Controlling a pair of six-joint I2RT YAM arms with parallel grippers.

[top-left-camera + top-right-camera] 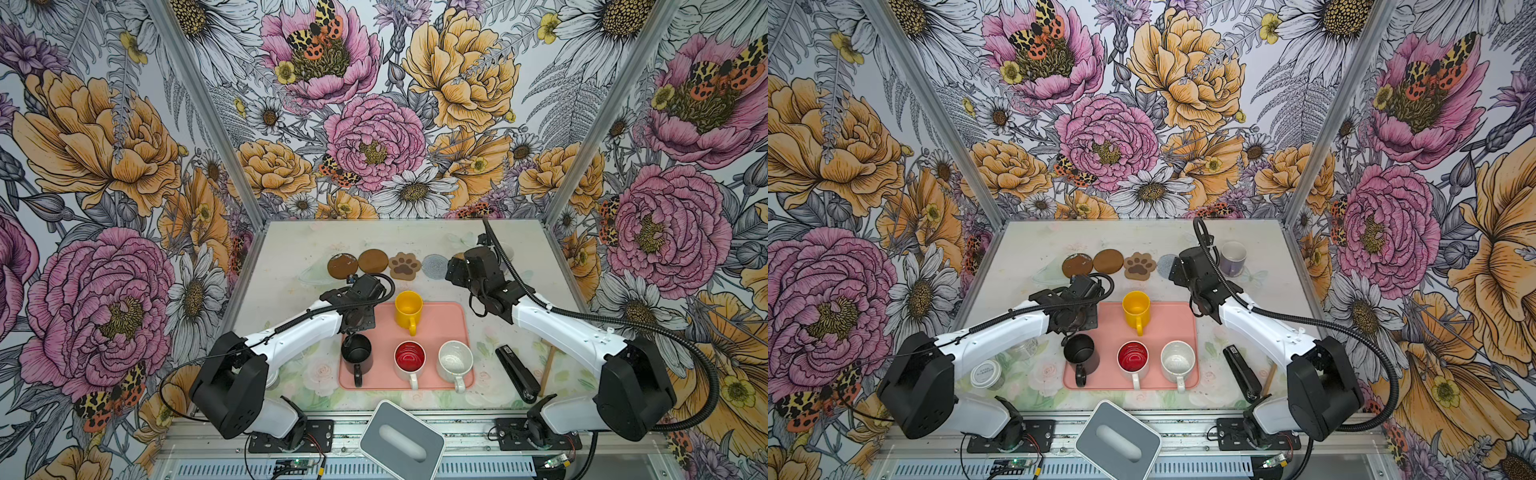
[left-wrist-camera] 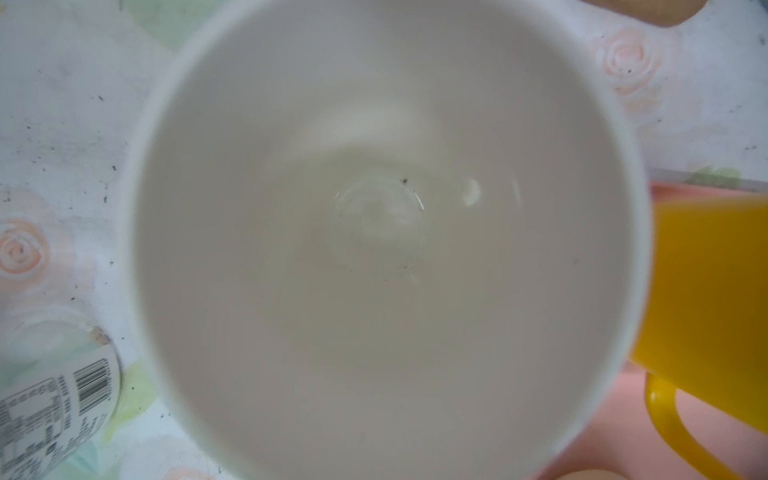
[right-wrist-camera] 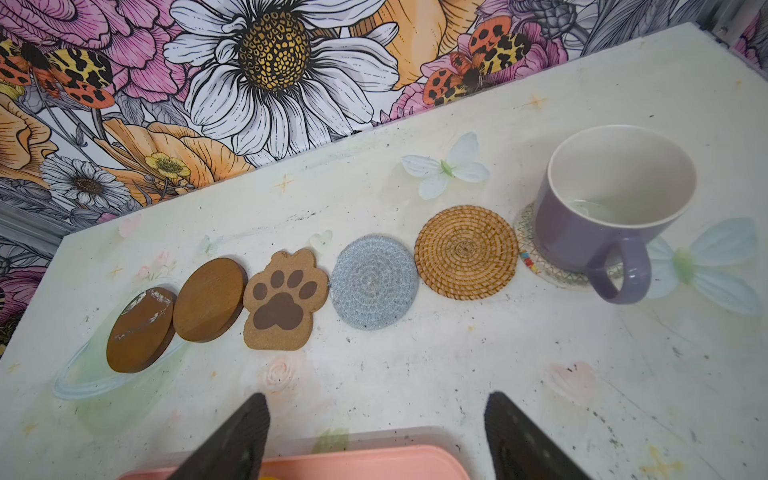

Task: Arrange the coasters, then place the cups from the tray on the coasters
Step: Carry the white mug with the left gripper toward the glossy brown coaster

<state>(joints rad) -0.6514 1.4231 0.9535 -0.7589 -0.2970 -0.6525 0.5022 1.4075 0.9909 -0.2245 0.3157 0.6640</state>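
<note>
Left gripper (image 1: 353, 322) sits right over the cream-white cup (image 2: 386, 249) at the tray (image 1: 444, 324) corner (we cannot tell if it squeezes). We should lift straight up, slowly, missing the yellow cup (image 1: 408, 309) just beside it.

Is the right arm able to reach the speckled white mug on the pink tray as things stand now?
Probably yes. The right pincer is open and empty, and the speckled mug stands at the right side of the tray, its top uncovered. The stapler lies beside the tray, apart from it.
</note>
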